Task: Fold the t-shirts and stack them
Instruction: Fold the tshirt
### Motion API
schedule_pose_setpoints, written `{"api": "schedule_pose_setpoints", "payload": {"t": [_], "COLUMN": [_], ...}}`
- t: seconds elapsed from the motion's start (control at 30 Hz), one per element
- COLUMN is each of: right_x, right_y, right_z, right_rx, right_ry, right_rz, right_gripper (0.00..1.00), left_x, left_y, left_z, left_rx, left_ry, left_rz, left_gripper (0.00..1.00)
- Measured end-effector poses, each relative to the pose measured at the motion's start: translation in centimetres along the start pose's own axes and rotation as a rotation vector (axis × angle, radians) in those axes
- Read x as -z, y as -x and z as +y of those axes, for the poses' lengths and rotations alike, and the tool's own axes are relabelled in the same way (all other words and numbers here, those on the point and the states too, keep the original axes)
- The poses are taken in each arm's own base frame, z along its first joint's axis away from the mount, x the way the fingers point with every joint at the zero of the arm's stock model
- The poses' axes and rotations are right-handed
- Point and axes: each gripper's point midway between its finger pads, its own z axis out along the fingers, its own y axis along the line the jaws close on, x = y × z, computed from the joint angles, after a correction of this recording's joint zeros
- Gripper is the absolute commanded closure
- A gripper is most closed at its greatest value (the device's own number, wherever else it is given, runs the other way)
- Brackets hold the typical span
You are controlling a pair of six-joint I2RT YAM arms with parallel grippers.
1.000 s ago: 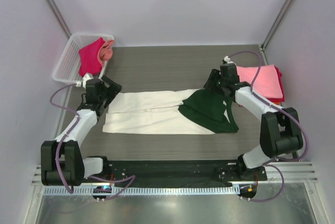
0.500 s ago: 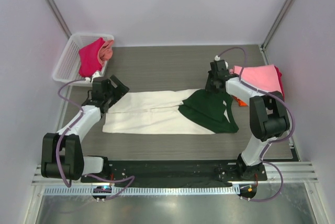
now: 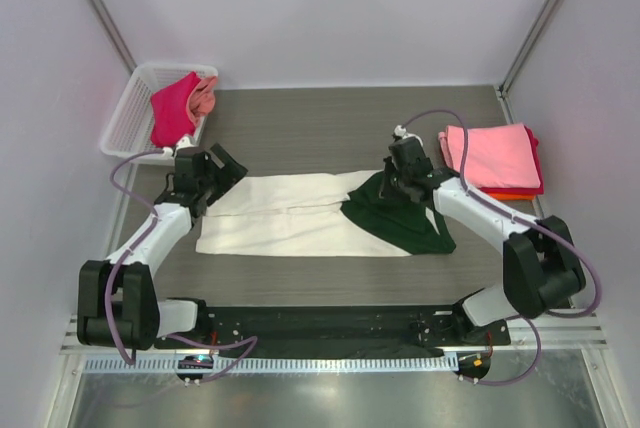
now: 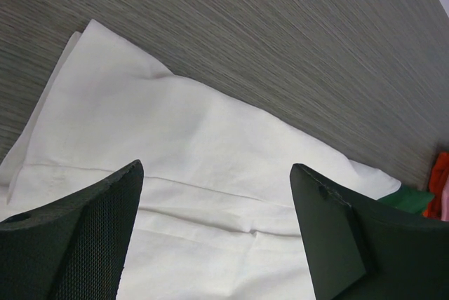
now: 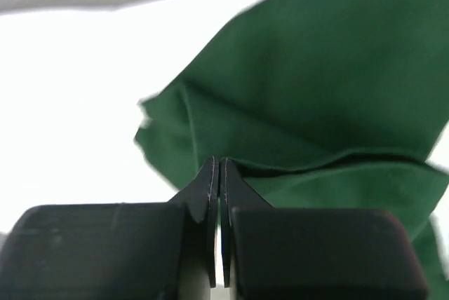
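Cream t-shirt (image 3: 290,213) lies flat on the grey tabletop (image 3: 320,128), folded into a long band running left to right. It is the nearest cloth to the arm bases. Its dark green sleeve (image 3: 400,223) is bunched and creased over the shirt's right end.

Right claw (image 3: 397,186) is at the far edge of that sleeve, on the shirt's right part. Its fingers (image 5: 200,198) are pressed tight together, tips right at a green fold. Cannot tell if any cloth is caught between them.

Left claw (image 3: 224,168) is at the shirt's far left corner. Its jaws are spread wide with nothing between them, and the wrist view shows cream cloth and bare tabletop in the gap.

Beyond the shirt's right end, apart from it, is a folded stack. A pink t-shirt (image 3: 495,153) is on top, a red t-shirt (image 3: 538,163) shows along its right edge, and an orange t-shirt (image 3: 510,194) peeks out at the near edge.

Beyond the shirt's left end, well apart, a white basket (image 3: 122,120) stands by the left wall. It holds a crumpled magenta t-shirt (image 3: 172,110), with a peach t-shirt (image 3: 205,96) draped just beside it.
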Motion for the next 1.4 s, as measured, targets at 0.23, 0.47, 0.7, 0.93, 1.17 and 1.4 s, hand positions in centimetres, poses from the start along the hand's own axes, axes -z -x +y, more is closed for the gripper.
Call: {"api": "schedule_pose_setpoints", "payload": {"t": [0.23,0.47,0.7,0.93,1.17,1.4], "right_x": [3.0,6.2,9.3,4.8,1.0,1.6], "right_y": [-7.7,-11.4,-4.6,-1.3,-2.2,-6.4], "right_z": [4.1,5.1,1.5,-4.9,-6.1,-5.0], "right_rx": [-0.046,-0.117,-0.125,-0.130,-0.190,-0.234], "right_ry": [0.165,0.247,0.112,-0.114,-0.024,0.150], "right_rz": [0.102,0.159,-0.113,-0.056,0.084,0.171], "right_gripper": [0.84,0.39,0.37,0.37,0.38,0.43], "left_x": [-0.1,0.1,2.0,4.8,3.1,0.8], "left_y": [-0.9,-3.1,-8.7,-16.6,-22.5,-26.5], "left_z": [-0.6,-2.9,-8.3,-16.0,-21.1,-20.6], "left_rx": [-0.012,-0.060,-0.149,-0.287,-0.437,-0.532], "left_ry": [-0.018,-0.070,-0.201,-0.363,-0.422,-0.424], "left_rz": [0.030,0.084,0.194,0.343,0.447,0.574], "left_gripper": [0.15,0.13,0.13,0.13,0.16,0.22]}}
